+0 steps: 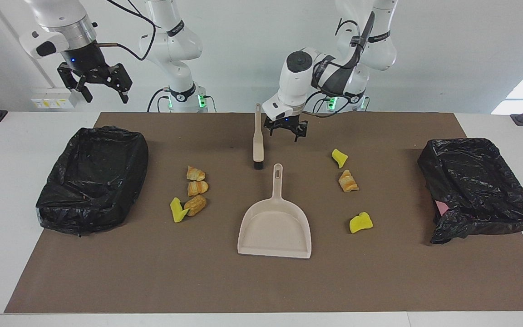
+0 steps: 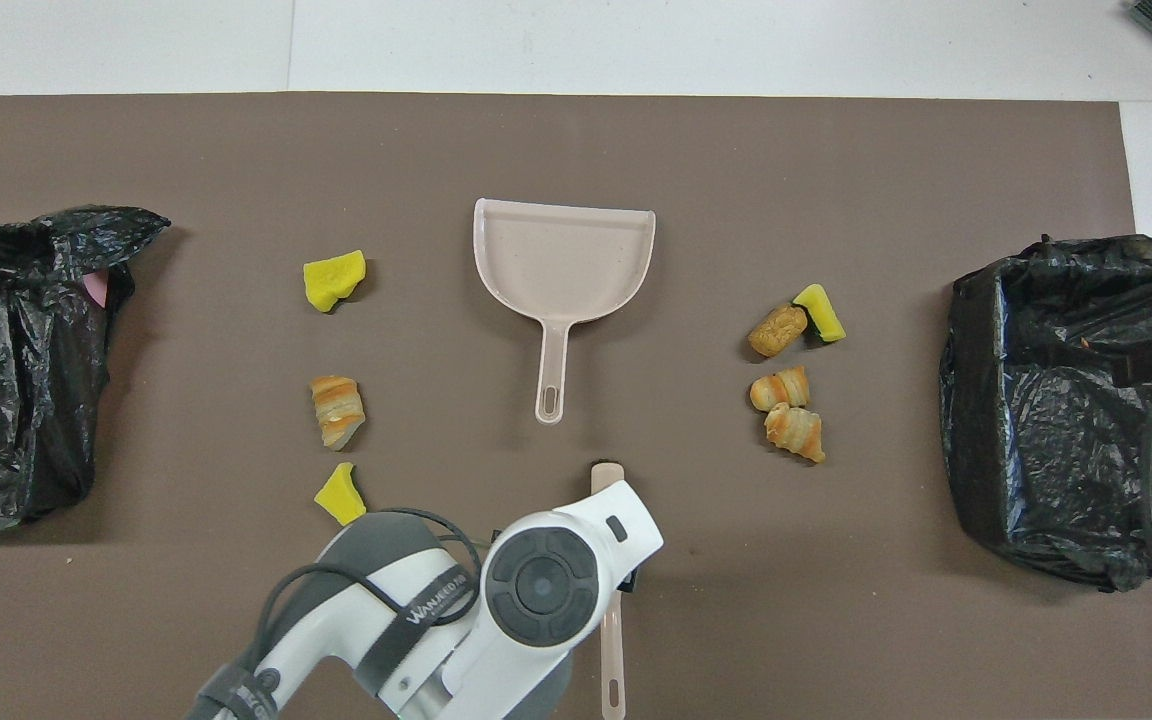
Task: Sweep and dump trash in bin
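Observation:
The trash lies in two groups on the brown mat. Three bread lumps (image 1: 196,187) and a yellow sponge scrap (image 1: 177,210) are toward the right arm's end. Two yellow scraps (image 1: 339,157) (image 1: 360,222) and a bread lump (image 1: 347,180) are toward the left arm's end. A beige dustpan (image 1: 275,229) lies in the middle, with the beige brush (image 1: 258,136) just nearer the robots. My left gripper (image 1: 286,132) hangs open and empty beside the brush handle, apart from it. My right gripper (image 1: 103,93) waits open, high over one bin (image 1: 93,177).
A second black-bagged bin (image 1: 475,188) stands at the left arm's end of the mat. In the overhead view my left arm (image 2: 536,590) covers the middle of the brush handle (image 2: 612,650). White table edges border the mat (image 1: 152,272).

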